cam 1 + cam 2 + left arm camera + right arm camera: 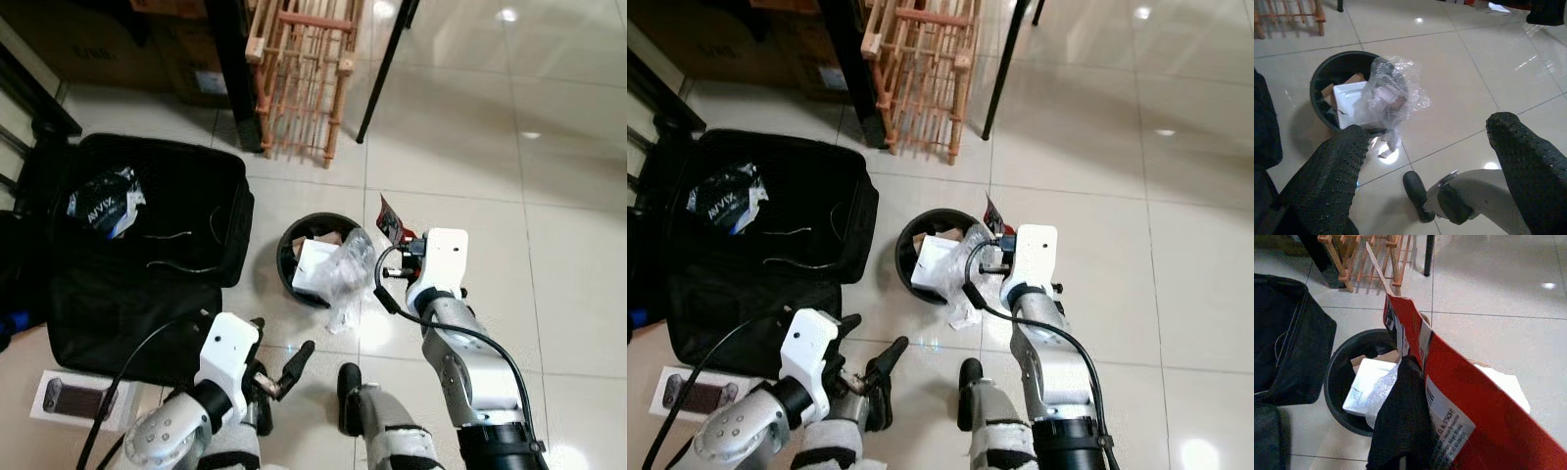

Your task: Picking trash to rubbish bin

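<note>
Left eye: right tool (404, 242) clamps a red packet (392, 219) just beside the black bin's (287, 265) rim.
Right eye: bin holds white box (939, 260), clear plastic (978, 253) spilling over.
Left wrist: left tool (1430, 166) gapes empty, low over floor (1474, 93).
Right wrist: packet, red, white label, near-upright above the bin.

A round black rubbish bin (290, 262) stands upright on the pale tiled floor, already holding a white box (312, 262) and a scrap of brown cardboard. A crumpled clear plastic wrap (349, 266) spills over its rim on the side nearest the right tool (404, 243), trailing down onto the tiles. Pinched in that tool, just beside the bin's rim, is a flat red packet (1469, 406) with white printed labels, held on edge and tilted.
</note>
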Tool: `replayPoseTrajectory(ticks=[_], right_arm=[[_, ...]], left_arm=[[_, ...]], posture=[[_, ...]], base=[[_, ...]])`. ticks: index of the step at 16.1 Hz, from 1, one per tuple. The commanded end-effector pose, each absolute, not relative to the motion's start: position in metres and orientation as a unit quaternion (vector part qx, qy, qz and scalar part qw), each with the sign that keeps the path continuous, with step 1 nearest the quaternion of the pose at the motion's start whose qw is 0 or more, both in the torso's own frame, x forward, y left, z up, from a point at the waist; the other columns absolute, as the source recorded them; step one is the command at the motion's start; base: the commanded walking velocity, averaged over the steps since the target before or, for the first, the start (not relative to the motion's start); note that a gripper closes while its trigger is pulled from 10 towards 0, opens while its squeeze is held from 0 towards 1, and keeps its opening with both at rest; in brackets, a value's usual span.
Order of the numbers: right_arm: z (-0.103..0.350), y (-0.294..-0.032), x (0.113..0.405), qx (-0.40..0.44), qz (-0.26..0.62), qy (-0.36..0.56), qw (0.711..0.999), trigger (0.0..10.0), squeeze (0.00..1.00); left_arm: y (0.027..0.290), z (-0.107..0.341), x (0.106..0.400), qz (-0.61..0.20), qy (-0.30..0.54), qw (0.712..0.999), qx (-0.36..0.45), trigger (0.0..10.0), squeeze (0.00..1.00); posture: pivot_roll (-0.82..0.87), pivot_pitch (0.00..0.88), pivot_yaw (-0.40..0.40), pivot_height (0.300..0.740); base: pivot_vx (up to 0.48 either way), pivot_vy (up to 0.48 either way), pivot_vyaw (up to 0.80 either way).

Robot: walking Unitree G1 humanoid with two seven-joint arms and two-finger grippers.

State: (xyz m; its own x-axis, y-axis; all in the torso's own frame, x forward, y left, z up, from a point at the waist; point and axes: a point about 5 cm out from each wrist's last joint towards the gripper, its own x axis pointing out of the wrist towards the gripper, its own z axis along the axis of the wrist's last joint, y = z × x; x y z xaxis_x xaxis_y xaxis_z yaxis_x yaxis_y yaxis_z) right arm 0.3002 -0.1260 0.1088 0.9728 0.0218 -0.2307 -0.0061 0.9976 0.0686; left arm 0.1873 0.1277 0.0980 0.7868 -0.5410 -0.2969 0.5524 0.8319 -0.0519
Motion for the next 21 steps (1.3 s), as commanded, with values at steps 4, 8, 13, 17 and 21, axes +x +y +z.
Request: replayPoseTrajectory(ticks=[4, 8, 13, 17, 21], right_arm=[[0.094, -0.126, 0.293, 0.032, 0.005, 0.148, 0.988, 10.0, 0.0], [0.093, -0.127, 0.293, 0.03, 0.007, 0.149, 0.988, 10.0, 0.0], [0.09, -0.124, 0.291, 0.027, 0.014, 0.155, 0.988, 10.0, 0.0], [0.08, -0.121, 0.29, 0.037, 0.023, 0.177, 0.983, 10.0, 0.0], [0.078, -0.113, 0.298, 0.027, 0.052, 0.181, 0.982, 10.0, 0.0]], left_arm=[[0.125, 0.091, 0.179, -0.296, 0.171, 0.94, 0.018, 10.0, 0.0], [0.126, 0.09, 0.179, -0.289, 0.173, 0.941, 0.021, 10.0, 0.0], [0.126, 0.086, 0.175, -0.29, 0.182, 0.939, 0.019, 10.0, 0.0], [0.128, 0.083, 0.163, -0.307, 0.202, 0.93, 0.016, 10.0, 0.0], [0.128, 0.079, 0.149, -0.331, 0.226, 0.916, 0.019, 10.0, 0.0]], posture=[[0.1, 0.468, -0.052, 0.74], [0.1, 0.458, -0.06, 0.74], [0.1, 0.456, -0.062, 0.74], [0.13, 0.482, -0.054, 0.74], [0.15, 0.518, -0.041, 0.74]], base=[[0.328, 0.0, 0.0], [0.0, 0.0, 0.0], [0.0, 0.0, 0.0], [0.0, 0.0, 0.0], [0.0, 0.0, 0.0]])
